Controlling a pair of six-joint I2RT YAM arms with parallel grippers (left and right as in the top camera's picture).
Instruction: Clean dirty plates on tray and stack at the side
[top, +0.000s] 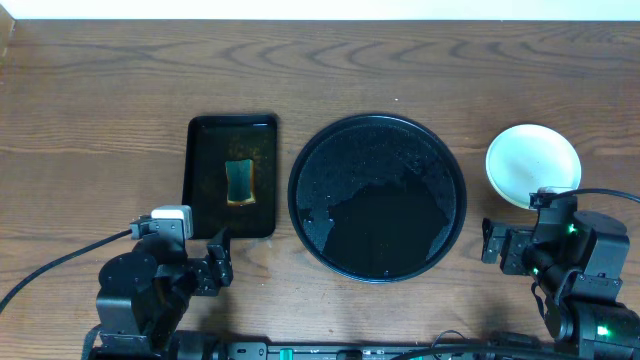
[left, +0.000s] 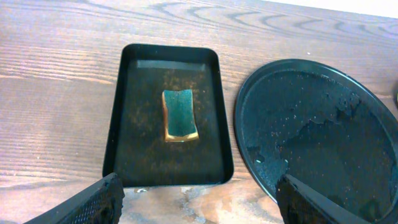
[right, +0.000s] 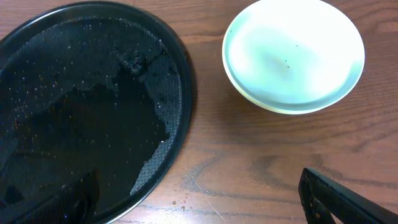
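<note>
The round black tray (top: 340, 170) lay bare of plates, only water droplets and a wet patch on its surface; the plates (right: 292, 56) sat stacked on the table just right of it, a mint-white one on top with a pale yellow rim showing beneath, no brown streaks visible. The left gripper (left: 199, 182) hovered with jaws spread wide and empty near the small rectangular tray (left: 124, 112) holding the sponge (left: 180, 114); the right gripper (right: 199, 180), equally wide and empty, hung near the stack. Judging by this, the task looked essentially finished, with nothing left but to withdraw
</note>
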